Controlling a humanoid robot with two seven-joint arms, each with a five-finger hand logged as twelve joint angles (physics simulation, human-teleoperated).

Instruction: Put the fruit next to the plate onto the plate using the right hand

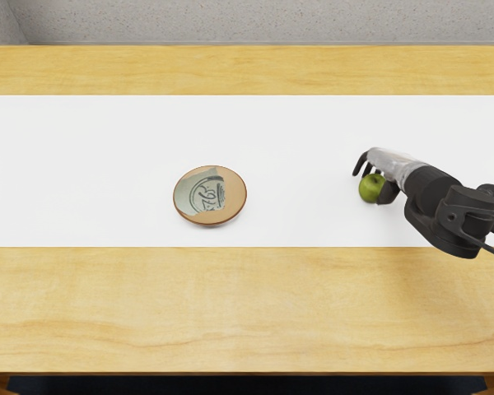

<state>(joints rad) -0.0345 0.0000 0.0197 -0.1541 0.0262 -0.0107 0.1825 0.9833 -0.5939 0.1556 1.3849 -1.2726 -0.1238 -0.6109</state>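
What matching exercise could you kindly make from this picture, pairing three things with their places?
Things:
1 plate
2 green fruit
3 right hand

Places:
A reaches in from the right edge, curled around the green fruit
B middle of the white strip, nothing on it
C right of the plate, apart from it

Pairs: 1-B, 2-C, 3-A

My right hand (377, 173) was two-toned: its back was a pale, silvery-grey shell with a soft sheen, and the fingers (360, 164) were slim, jointed and nearly black. Behind the wrist my right arm (441, 216) thickened into rounded, matt charcoal housings. One carried a raised round joint cap, and thin dark lines, struts or cables, crossed the outermost part.
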